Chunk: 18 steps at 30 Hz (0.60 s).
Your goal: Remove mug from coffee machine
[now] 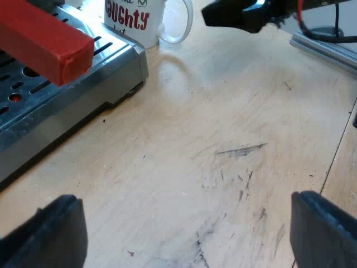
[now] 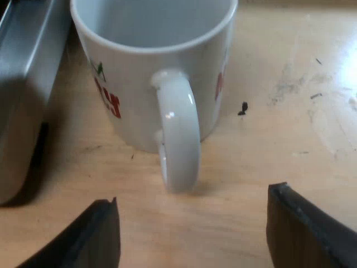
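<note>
A white mug (image 2: 150,72) with red lettering stands upright on the wooden table beside the machine's metal base (image 2: 22,84), its handle (image 2: 178,134) turned toward my right gripper (image 2: 192,234). That gripper is open, fingers apart on either side of the handle and a little short of it, touching nothing. From the left wrist view the mug (image 1: 136,19) stands by the corner of the drip tray (image 1: 67,89), with the other arm's black gripper (image 1: 237,14) close to its handle. My left gripper (image 1: 189,234) is open low over bare table. The holder's red handle end (image 1: 50,42) juts over the tray.
The slotted metal drip tray takes up one side of the left wrist view. A metal rail (image 1: 326,47) lies on the table beyond the right arm. A seam in the table (image 1: 340,145) runs near my left gripper. Scuffed wooden table (image 1: 223,139) lies between the machine and that seam.
</note>
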{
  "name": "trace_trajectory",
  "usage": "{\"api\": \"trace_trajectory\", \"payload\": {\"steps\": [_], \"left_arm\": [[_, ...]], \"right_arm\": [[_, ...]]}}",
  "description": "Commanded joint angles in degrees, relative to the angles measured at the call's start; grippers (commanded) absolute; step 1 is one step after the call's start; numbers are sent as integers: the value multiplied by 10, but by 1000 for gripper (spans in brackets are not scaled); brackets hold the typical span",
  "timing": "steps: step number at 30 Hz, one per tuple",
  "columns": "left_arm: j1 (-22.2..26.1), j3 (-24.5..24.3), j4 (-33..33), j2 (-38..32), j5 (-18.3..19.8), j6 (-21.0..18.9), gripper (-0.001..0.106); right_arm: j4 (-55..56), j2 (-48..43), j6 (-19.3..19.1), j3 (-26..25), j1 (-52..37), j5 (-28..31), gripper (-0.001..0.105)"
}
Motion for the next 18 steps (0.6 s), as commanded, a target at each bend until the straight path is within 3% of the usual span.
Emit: {"api": "trace_trajectory", "payload": {"steps": [1, 12, 14, 18], "left_arm": [[-2, -2, -11, -1, -6, -2, 77], [-2, -14, -8, -1, -19, -5, 77], [-2, -38, 9, -1, -70, -28, 77], [-2, -69, 21, -1, -120, -34, 77]], "right_arm": [[69, -56, -2, -14, 2, 0, 59], [319, -142, -2, -110, 2, 0, 59], [365, -143, -2, -144, 2, 0, 59], [432, -143, -2, -192, 2, 0, 59]]}}
